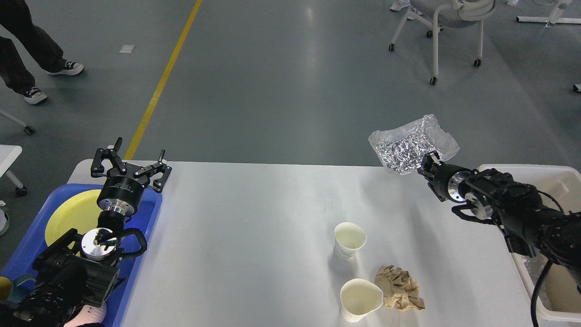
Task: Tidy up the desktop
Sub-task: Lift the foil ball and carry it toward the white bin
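The right claw is clenched on the lower edge of a crumpled silver foil wrapper, holding it in the air above the far right corner of the table. The left claw hangs released, fingers spread wide and touching nothing, over the blue tray at the table's left end. On the table stand two paper cups, the nearer one touching a crumpled brown paper. No writing is readable.

The left arm hides part of the yellow plate.
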Controlling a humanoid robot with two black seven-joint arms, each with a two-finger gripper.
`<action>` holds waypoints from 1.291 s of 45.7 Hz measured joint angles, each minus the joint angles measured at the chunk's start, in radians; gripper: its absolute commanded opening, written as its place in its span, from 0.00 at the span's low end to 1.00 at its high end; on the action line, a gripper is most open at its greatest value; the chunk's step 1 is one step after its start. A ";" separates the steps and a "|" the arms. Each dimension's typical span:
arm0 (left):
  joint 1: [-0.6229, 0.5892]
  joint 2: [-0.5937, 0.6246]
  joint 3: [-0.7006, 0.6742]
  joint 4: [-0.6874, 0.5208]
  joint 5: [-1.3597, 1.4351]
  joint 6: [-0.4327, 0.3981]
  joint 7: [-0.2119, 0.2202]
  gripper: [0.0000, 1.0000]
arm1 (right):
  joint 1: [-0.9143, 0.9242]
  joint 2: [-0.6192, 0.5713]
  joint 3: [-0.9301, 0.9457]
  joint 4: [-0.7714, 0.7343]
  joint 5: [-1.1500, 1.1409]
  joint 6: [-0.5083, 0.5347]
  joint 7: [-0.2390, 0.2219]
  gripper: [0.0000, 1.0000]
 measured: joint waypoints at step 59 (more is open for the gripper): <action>0.000 -0.001 0.000 0.000 -0.001 0.000 0.000 1.00 | 0.728 -0.392 -0.487 0.814 -0.500 0.325 0.008 0.00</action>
